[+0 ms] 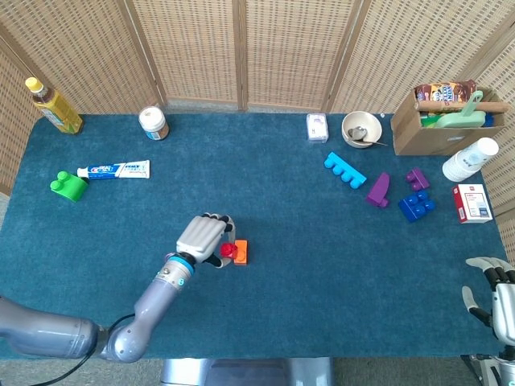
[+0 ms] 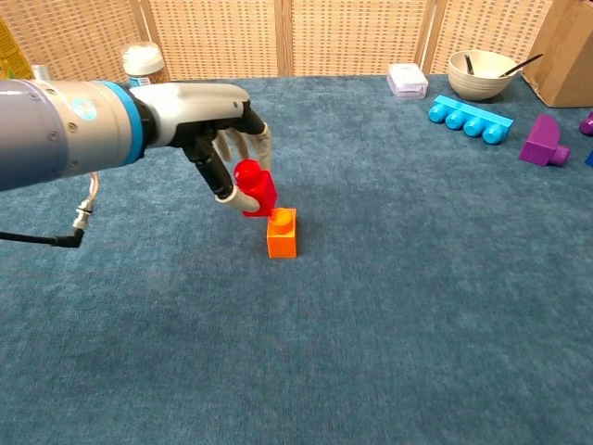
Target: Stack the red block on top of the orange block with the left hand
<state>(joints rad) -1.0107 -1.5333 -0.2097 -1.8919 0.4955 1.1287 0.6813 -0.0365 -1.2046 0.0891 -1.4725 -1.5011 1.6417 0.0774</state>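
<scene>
My left hand (image 1: 203,238) (image 2: 222,139) pinches the red block (image 2: 255,188) (image 1: 228,250) between thumb and fingers, lifted off the cloth. The red block hangs just left of and slightly above the orange block (image 2: 282,233) (image 1: 241,252), overlapping its upper left corner in the chest view. The orange block stands upright on the blue table cloth (image 1: 265,201) near the middle front. My right hand (image 1: 495,291) shows only at the lower right corner of the head view, fingers spread, holding nothing.
A green block (image 1: 68,185), toothpaste tube (image 1: 114,170), jar (image 1: 152,122) and bottle (image 1: 52,104) lie at the left back. A bowl (image 1: 360,129), cyan block (image 1: 344,170), purple blocks (image 1: 378,190), blue block (image 1: 416,205) and cardboard box (image 1: 447,117) crowd the right back.
</scene>
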